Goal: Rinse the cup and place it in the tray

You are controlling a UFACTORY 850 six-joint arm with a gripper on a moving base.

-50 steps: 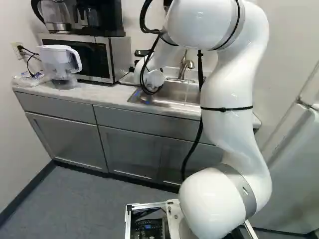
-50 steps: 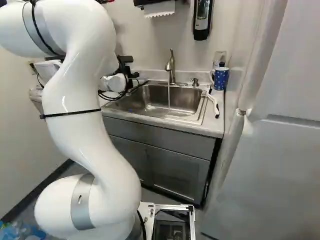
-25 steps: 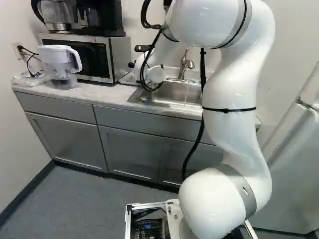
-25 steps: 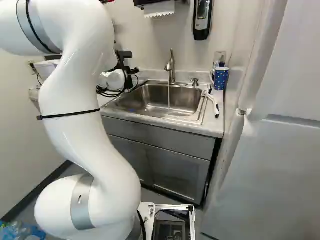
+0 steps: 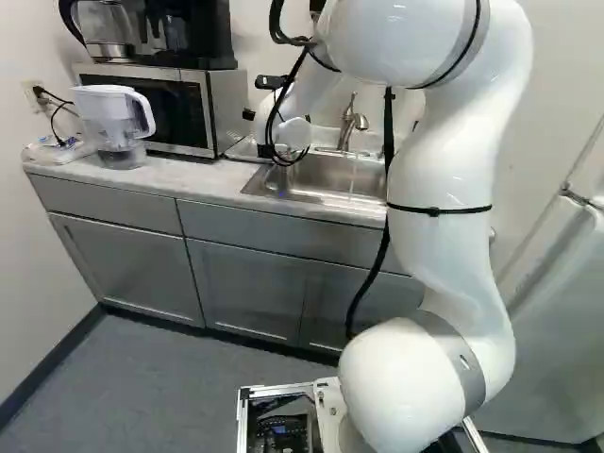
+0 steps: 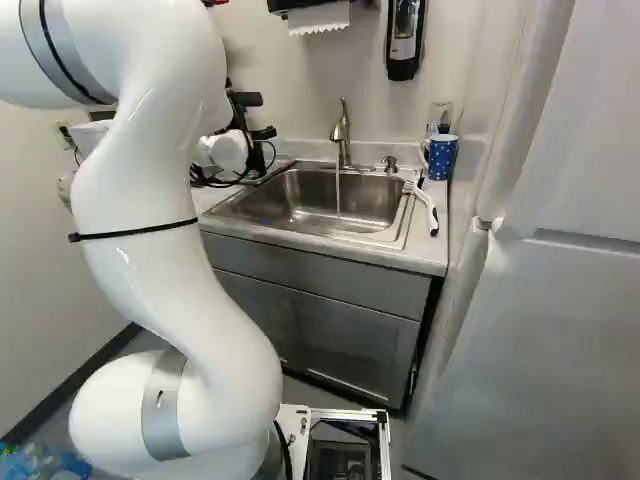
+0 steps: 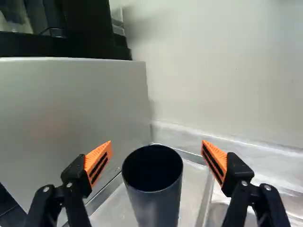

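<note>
- The arm (image 5: 439, 255) has shifted from the earlier frames: its upper links lie further right in the left base view and further left in the right base view, and its wrist end (image 5: 291, 135) sits a little higher in both
- The claw (image 6: 264, 133) has risen along with the wrist end; its fingers stand wide apart, gripping nothing
- The dark cup (image 7: 156, 203) is upright between the two orange pads (image 7: 98, 163), a gap to each side, its open mouth up; it appears to stand in the metal tray (image 7: 113, 208), though its foot is out of sight
- The tray lies between the microwave (image 5: 226, 109) and the sink (image 6: 310, 205)
- The base has not moved, and water still runs from the faucet (image 6: 342, 135) into the sink
- The blue dotted mug (image 6: 441, 158) stays on the surface (image 6: 425, 255), right of the sink
</note>
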